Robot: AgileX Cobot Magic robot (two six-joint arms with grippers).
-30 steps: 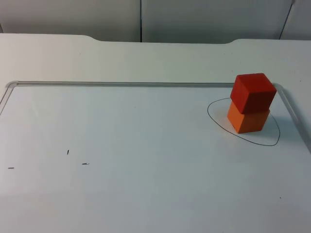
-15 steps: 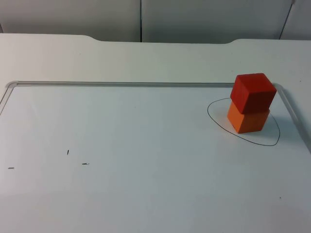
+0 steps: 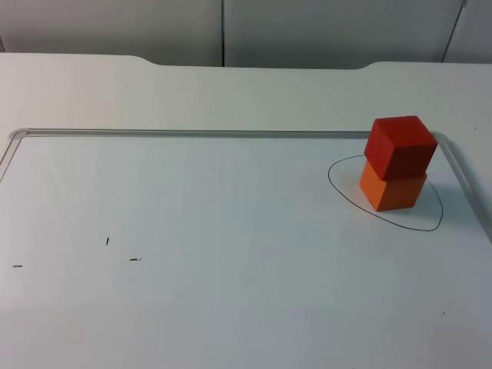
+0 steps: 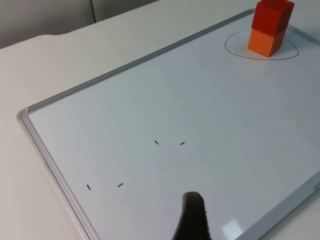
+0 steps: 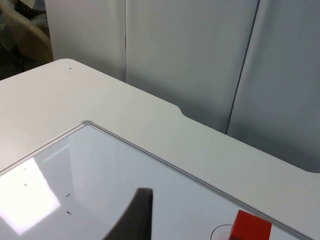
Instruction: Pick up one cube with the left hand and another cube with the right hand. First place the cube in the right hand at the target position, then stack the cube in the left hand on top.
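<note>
Out across the white table top point(image 3: 231, 92), a framed whiteboard point(image 3: 231, 231) lying flat, grey partition wall point(image 3: 307, 31) at the far end. Well ahead of the left gripper point(image 4: 192, 220), near the board's far corner: a hand-drawn oval outline point(image 4: 235, 51), and inside it the orange cube point(image 4: 265, 41) with the red cube point(image 4: 270, 15) stacked squarely on top, touching, slightly turned. Nearer that gripper, a few short black pen marks point(image 4: 156, 142) on the board. Left gripper poised above the board's near edge, touching nothing, holding nothing; one black fingertip visible, so spread of the fingers impossible to judge. Right gripper point(image 5: 132, 220) likewise raised and empty, red cube just beyond it; finger gap not readable either.
</note>
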